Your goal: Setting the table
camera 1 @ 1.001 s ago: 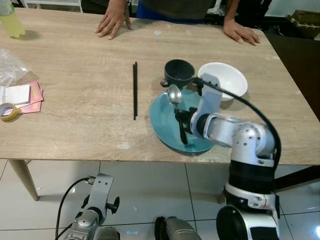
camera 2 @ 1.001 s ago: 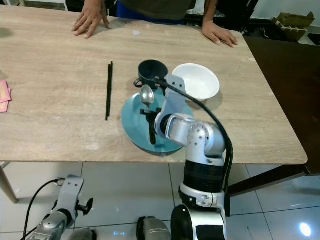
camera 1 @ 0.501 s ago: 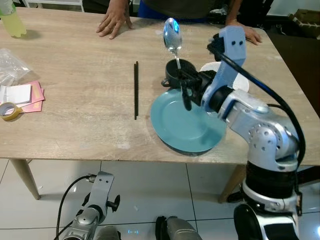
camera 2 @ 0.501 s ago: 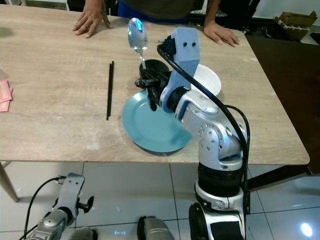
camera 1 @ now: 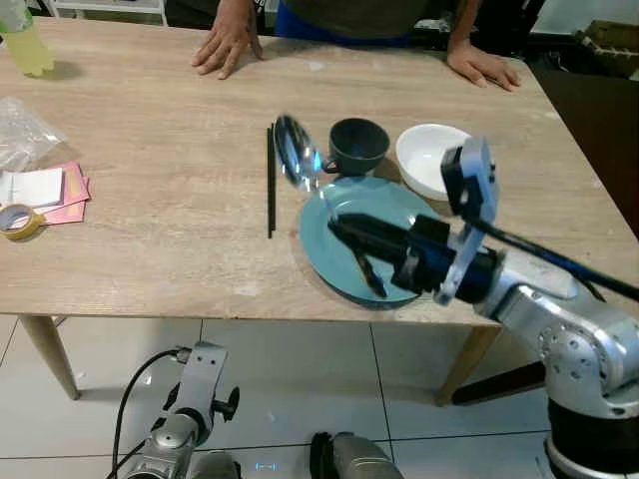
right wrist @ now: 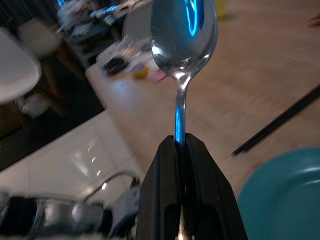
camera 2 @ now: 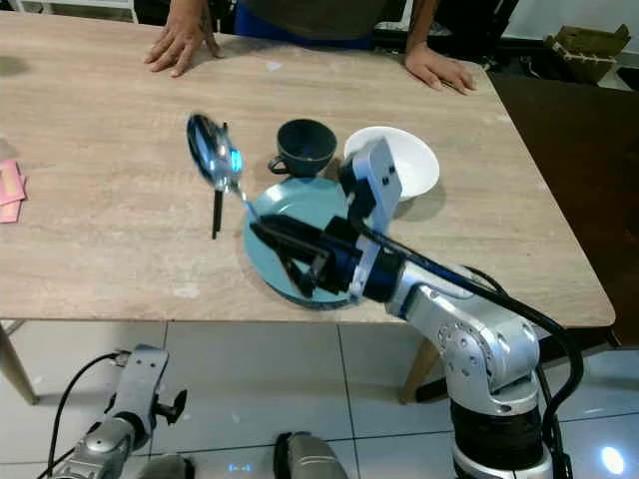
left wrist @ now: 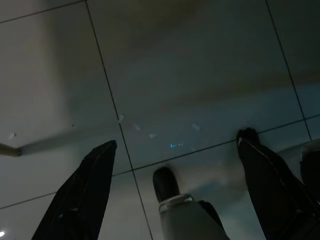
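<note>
Gripping the spoon point(camera 1: 297, 155) by its handle above the blue plate point(camera 1: 344, 215), your right gripper point(camera 1: 349, 247) has cup point(camera 1: 358, 145) and bowl point(camera 1: 429, 160) bare at its twelve o'clock; your left gripper point(left wrist: 175, 195) hangs spread.

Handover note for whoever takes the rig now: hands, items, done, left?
Right hand: shut on the spoon by its handle, bowl end raised over the table near the chopsticks.
Left hand: open, hanging idle over the floor.
Blue plate at the near edge; dark cup and white bowl just behind it.
Done: spoon lifted.
Left: lay the spoon down, probably beside the plate.
A person's hands rest on the far edge.
</note>
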Tool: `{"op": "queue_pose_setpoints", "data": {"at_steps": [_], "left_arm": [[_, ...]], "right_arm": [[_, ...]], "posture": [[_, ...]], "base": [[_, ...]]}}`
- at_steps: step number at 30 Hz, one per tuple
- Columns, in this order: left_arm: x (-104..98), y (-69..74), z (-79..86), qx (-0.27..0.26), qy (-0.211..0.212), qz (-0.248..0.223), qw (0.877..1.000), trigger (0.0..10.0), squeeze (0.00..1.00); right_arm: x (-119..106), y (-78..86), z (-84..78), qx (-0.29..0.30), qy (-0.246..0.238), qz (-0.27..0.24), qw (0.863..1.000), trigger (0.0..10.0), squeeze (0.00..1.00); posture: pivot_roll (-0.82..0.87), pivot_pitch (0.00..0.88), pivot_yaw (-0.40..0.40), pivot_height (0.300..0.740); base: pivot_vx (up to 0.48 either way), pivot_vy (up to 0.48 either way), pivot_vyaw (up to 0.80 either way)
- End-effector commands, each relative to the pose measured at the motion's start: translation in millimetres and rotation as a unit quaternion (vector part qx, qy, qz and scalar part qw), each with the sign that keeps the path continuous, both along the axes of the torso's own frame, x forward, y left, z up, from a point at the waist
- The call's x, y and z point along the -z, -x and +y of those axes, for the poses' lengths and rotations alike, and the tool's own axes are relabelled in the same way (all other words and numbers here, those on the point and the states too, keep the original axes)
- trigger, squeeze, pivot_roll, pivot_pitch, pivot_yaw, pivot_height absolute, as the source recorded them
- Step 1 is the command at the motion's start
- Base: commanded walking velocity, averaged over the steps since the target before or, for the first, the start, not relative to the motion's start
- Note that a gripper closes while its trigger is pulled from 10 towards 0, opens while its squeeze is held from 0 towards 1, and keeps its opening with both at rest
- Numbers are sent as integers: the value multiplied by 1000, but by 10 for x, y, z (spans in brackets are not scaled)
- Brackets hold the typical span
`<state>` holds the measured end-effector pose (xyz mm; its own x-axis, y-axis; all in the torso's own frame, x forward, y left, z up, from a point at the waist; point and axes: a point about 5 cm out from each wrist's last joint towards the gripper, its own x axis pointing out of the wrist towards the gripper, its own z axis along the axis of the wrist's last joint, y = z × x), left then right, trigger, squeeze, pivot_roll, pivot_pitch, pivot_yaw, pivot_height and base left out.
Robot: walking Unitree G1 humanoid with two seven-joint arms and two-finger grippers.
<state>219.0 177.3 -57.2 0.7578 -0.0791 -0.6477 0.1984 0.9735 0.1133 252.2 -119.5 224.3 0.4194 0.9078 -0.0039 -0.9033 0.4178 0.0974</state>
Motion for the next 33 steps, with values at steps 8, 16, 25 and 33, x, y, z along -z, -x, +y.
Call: {"op": "queue_pose_setpoints", "data": {"at_steps": [8, 16, 25, 33], "left_arm": [[70, 103, -5, 2, -7, 20, 1000, 10000, 0], [89, 117, 19, 2, -24, 33, 999, 10000, 0], [111, 138, 41, -7, -31, 46, 998, 10000, 0], [109, 133, 32, -4, -33, 46, 998, 10000, 0]], "right_arm": [[547, 222, -49, -81, 111, 65, 988, 0, 0], [1158, 374, -159, -99, 267, 103, 953, 0, 0], [1863, 394, -297, -32, 446, 110, 887, 0, 0], [2206, 411, -366, 28, 477, 129, 869, 0, 0]], "posture": [[78, 92, -48, 740], [80, 90, -51, 740], [83, 83, -55, 740], [85, 78, -50, 740]], "base": [[0, 0, 0], [0, 0, 0], [0, 0, 0], [0, 0, 0]]}}
